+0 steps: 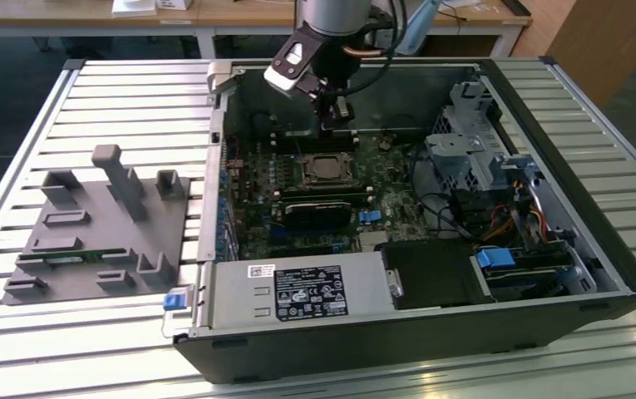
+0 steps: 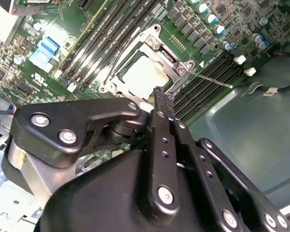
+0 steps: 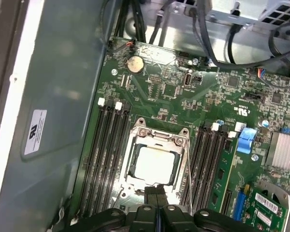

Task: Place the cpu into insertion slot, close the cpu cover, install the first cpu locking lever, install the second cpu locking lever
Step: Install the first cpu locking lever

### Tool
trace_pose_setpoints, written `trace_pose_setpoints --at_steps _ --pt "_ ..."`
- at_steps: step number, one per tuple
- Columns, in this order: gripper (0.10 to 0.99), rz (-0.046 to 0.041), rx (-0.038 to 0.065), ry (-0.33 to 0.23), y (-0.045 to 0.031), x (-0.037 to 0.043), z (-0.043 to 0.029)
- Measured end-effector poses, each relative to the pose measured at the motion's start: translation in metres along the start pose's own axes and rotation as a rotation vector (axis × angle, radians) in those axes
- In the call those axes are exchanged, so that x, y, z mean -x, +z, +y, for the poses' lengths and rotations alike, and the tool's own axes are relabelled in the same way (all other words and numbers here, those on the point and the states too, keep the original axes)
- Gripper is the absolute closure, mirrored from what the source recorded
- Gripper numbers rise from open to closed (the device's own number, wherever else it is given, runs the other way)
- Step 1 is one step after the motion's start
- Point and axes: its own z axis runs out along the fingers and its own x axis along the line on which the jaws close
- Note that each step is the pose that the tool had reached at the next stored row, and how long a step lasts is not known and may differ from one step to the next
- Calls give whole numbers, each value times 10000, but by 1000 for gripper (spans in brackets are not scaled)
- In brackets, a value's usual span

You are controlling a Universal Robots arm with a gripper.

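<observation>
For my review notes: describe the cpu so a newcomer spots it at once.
Inside the open case, find the green motherboard. Between its two banks of long black slots sits a metal-framed socket; the cpu is the pale silvery square in it.

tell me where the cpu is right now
In the first wrist view the cpu lies in the insertion slot, between two banks of long black slots, just ahead of the gripper.

Cpu (image 3: 153, 163) in insertion slot (image 3: 131, 169) (cover (image 3: 159, 138) down)

Bright, even room light; cpu (image 3: 155, 164) top washed pale; table (image 1: 29, 332) slats glare; case (image 1: 406, 349) interior shadowed.
</observation>
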Motion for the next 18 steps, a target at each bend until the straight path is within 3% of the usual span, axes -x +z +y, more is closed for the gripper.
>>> trace_pose_setpoints --at_steps 18 --pt "980 0 -15 -1146 0 0 0"
